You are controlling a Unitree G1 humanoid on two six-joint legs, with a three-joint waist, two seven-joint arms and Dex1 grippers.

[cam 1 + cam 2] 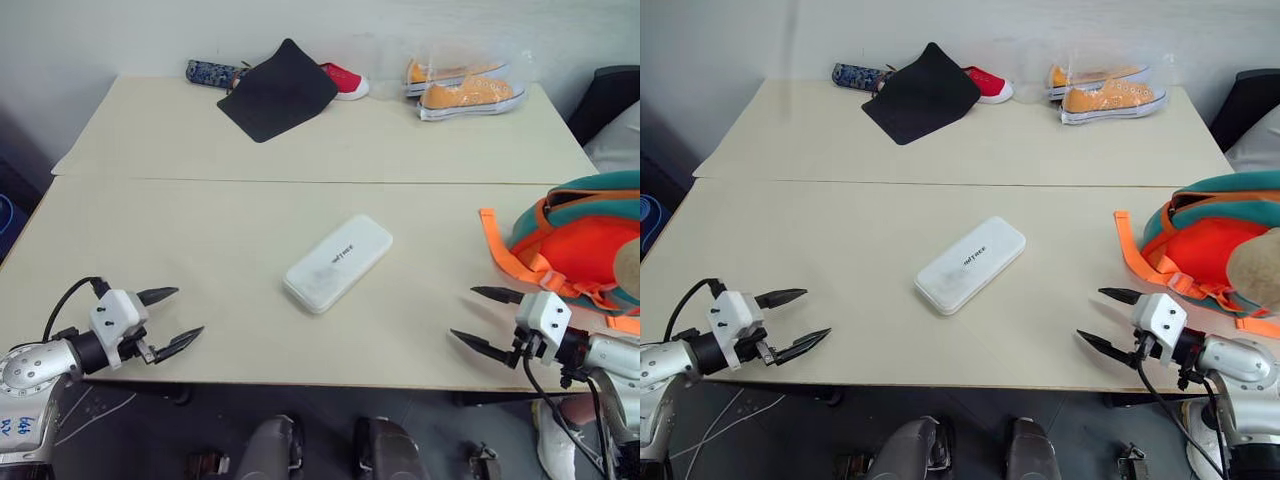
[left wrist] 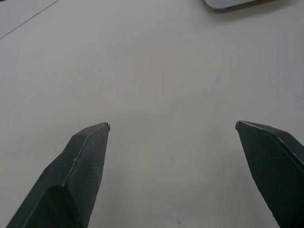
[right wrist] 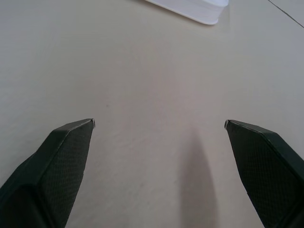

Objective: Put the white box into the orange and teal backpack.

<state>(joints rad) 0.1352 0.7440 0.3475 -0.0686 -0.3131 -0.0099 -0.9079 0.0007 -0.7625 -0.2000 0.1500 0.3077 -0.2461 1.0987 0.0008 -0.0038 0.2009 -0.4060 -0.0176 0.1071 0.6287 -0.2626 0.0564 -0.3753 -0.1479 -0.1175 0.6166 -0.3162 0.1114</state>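
The orange and teal backpack (image 1: 585,235) lies at the right edge of the surface (image 1: 200,230), just beyond the right gripper (image 1: 485,315); its top faces away from the camera, so whether it holds anything cannot be told. An orange strap (image 1: 500,250) trails from it toward that gripper, and a tan plush patch (image 1: 1255,268) shows against its near side. A clear wrapper (image 1: 450,62) surrounds the pair of orange sneakers (image 1: 465,88) at the far side, well beyond the right gripper.

The white box (image 1: 338,262) rests flat and slantwise on the surface between the two grippers and a little farther out than both, touching neither. In the right wrist view one end of it (image 3: 192,7) lies ahead of the spread fingers.

The left gripper (image 1: 175,318) hangs over the near left part of the surface, its two black fingers spread wide with nothing between them. The right gripper, over the near right part, is likewise spread and empty.

The surface is pale beige, made of two tables joined along a seam, against a white wall (image 1: 100,30). On it: one white box, one backpack, two orange sneakers, one red shoe (image 1: 345,80), one black pad (image 1: 278,90) and one blue patterned pouch (image 1: 212,72), the last three far beyond the left gripper.
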